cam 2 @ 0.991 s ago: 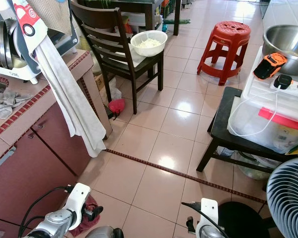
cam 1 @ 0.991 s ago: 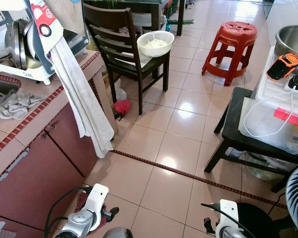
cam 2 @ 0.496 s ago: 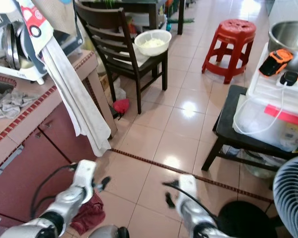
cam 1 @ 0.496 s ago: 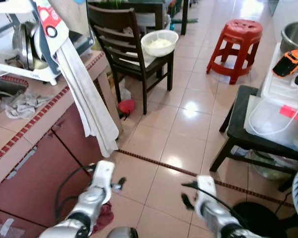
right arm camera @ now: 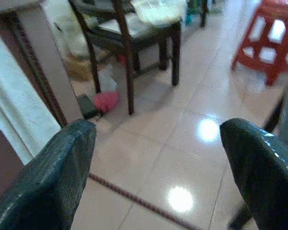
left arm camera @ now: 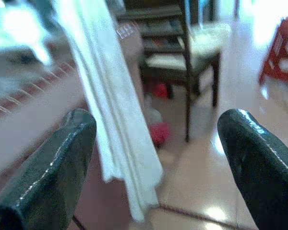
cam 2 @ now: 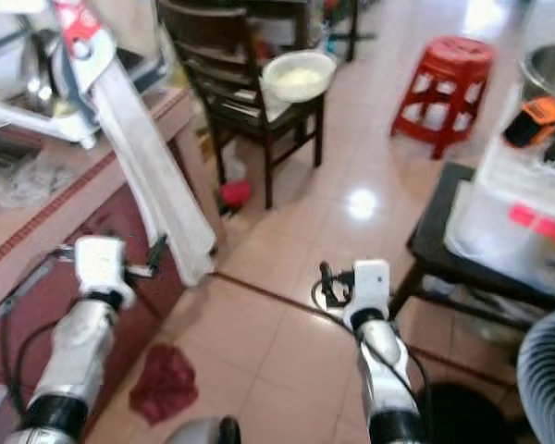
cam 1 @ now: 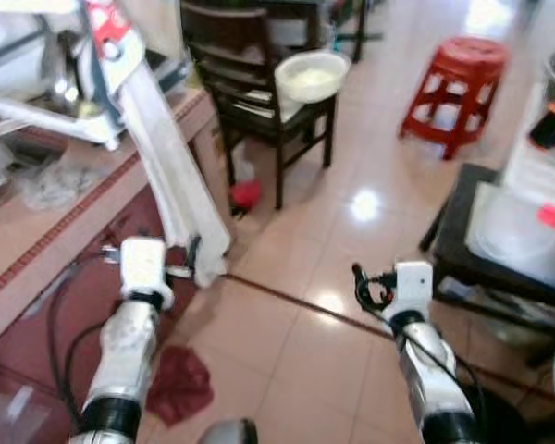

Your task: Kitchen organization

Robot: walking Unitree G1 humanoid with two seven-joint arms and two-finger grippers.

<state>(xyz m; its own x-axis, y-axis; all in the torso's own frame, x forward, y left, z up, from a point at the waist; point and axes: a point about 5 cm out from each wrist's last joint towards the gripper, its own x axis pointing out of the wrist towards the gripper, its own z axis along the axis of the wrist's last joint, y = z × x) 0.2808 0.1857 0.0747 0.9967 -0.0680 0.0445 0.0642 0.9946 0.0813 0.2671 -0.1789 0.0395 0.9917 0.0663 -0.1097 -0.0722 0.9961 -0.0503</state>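
Note:
My left gripper (cam 1: 192,252) is raised beside the counter front, close to the lower end of a long white towel (cam 1: 171,176) that hangs off the counter edge. In the left wrist view its fingers (left arm camera: 48,177) stand wide apart, open and empty, with the towel (left arm camera: 115,110) ahead. My right gripper (cam 1: 359,279) is held over the tiled floor, open and empty, facing a dark wooden chair (right arm camera: 134,38). A white bowl (cam 1: 312,76) of pale food sits on that chair's seat. The views are blurred.
A dish rack (cam 1: 46,83) and a grey rag (cam 1: 51,180) are on the counter (cam 1: 37,250). A dark red rag (cam 1: 180,384) lies on the floor by the cabinet. A red stool (cam 1: 458,79) stands far right; a black table (cam 1: 462,259) with a plastic box is near right.
Both arms have risen from the bottom of the picture to mid-height. The left gripper has neared the hanging towel. The camera has shifted and the picture has become blurred.

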